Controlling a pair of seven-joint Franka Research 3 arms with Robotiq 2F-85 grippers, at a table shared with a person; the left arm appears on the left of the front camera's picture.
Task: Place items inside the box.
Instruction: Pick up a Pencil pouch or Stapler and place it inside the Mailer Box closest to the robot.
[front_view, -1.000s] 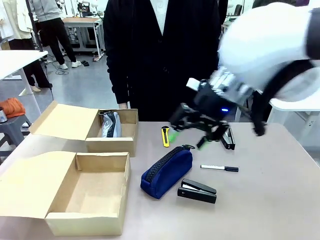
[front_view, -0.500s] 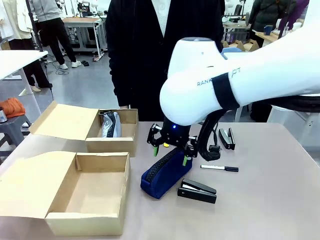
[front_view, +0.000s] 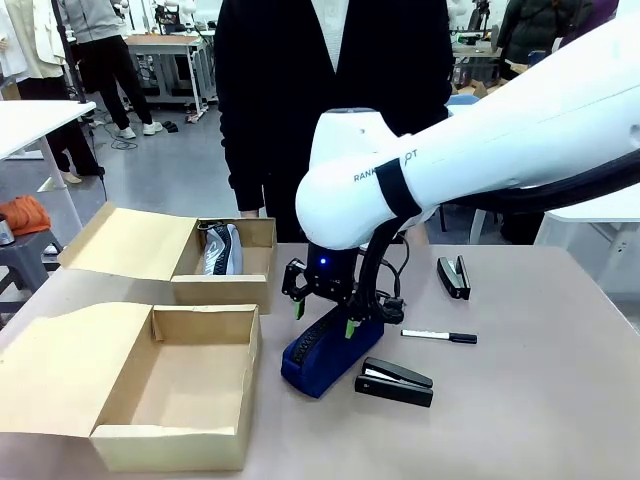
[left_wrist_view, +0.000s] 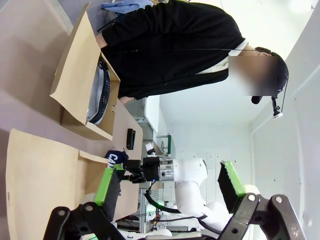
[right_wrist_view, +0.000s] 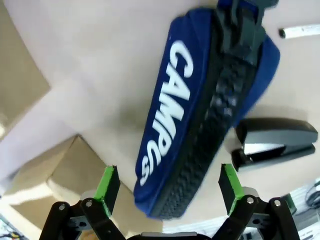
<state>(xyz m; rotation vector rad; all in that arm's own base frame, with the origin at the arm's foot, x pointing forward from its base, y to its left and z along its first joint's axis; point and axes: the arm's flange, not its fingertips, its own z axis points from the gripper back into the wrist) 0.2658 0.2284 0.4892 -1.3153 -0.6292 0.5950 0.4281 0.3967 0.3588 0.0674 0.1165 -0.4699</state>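
Note:
A navy blue zip pouch (front_view: 330, 352) printed CAMPUS (right_wrist_view: 190, 110) lies mid-table. My right gripper (front_view: 323, 317) hovers open just above it, one green pad on each side (right_wrist_view: 169, 182), nothing gripped. One black stapler (front_view: 395, 382) (right_wrist_view: 275, 140) rests right of the pouch, and a second stapler (front_view: 453, 277) sits farther back. A thin marker pen (front_view: 440, 336) (right_wrist_view: 300, 31) lies between them. The near cardboard box (front_view: 180, 385) stands open with nothing in it. The far box (front_view: 215, 265) holds a grey pouch (front_view: 220, 250) (left_wrist_view: 100, 95). My left gripper (left_wrist_view: 170, 182) is open, held off the table.
A person in black (front_view: 330, 110) stands at the far edge behind the boxes. Both box lids (front_view: 130, 243) fold out to the left. Bare table (front_view: 530, 420) lies at the front right.
My right arm swung in from the right, crossed the table and came down over the navy pouch, jaws open throughout. The items on the table stayed put.

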